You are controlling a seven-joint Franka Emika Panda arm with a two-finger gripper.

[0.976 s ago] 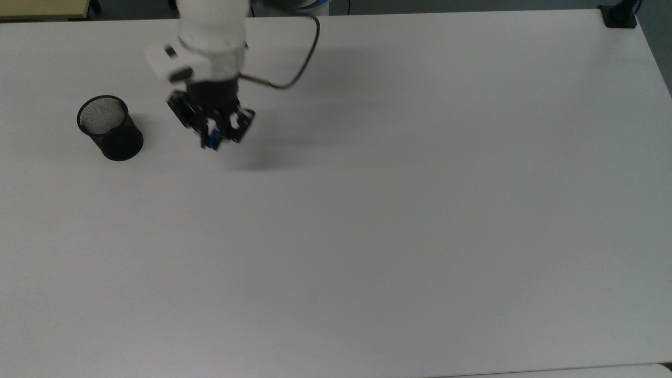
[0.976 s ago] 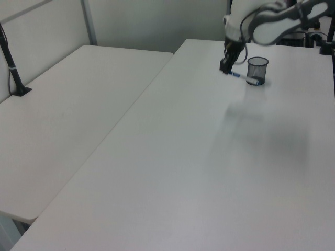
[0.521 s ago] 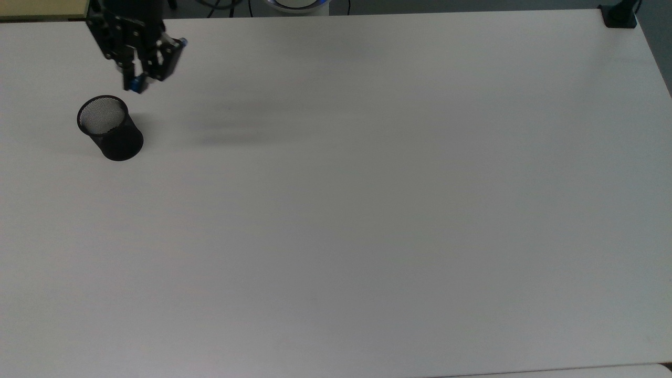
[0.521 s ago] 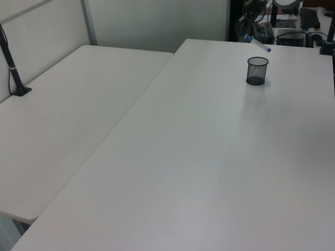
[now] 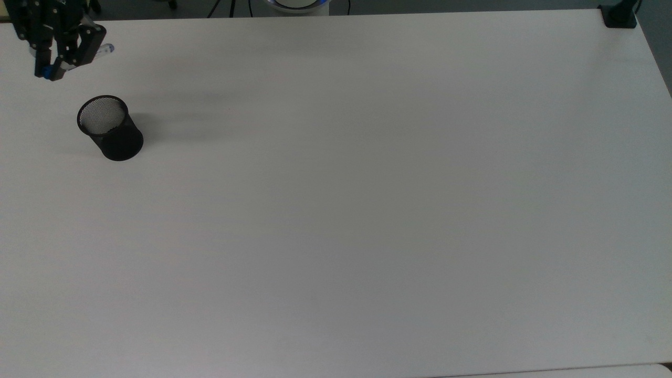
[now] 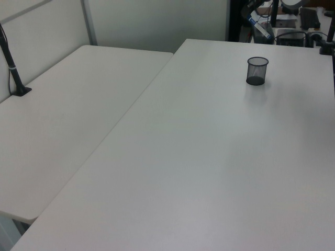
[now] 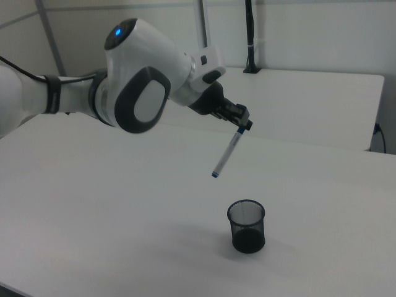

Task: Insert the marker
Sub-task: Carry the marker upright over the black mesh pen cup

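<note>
A black mesh cup (image 5: 110, 127) stands upright on the white table (image 5: 367, 210), toward the top view's upper left; it also appears in the left view (image 6: 257, 70) and the right view (image 7: 247, 226). My gripper (image 5: 50, 71) is shut on the marker (image 5: 79, 60) at its blue-capped end. In the right view the gripper (image 7: 242, 122) holds the marker (image 7: 226, 151) in the air, tilted, small blue tip lowest, above the cup and to the right view's left of it. The left view has the marker (image 6: 260, 28) beyond the cup, near the table's far edge.
A black clamp (image 5: 619, 16) sits on the table's corner at the top view's upper right. A second white table (image 6: 68, 104) adjoins on the left view's left, with a black clamped pole (image 6: 11, 63). The white arm (image 7: 136, 74) reaches in from the right view's left.
The gripper, still holding the marker, has swung from the top view's right of the cup up and leftward, past the cup, to the top view's upper left corner.
</note>
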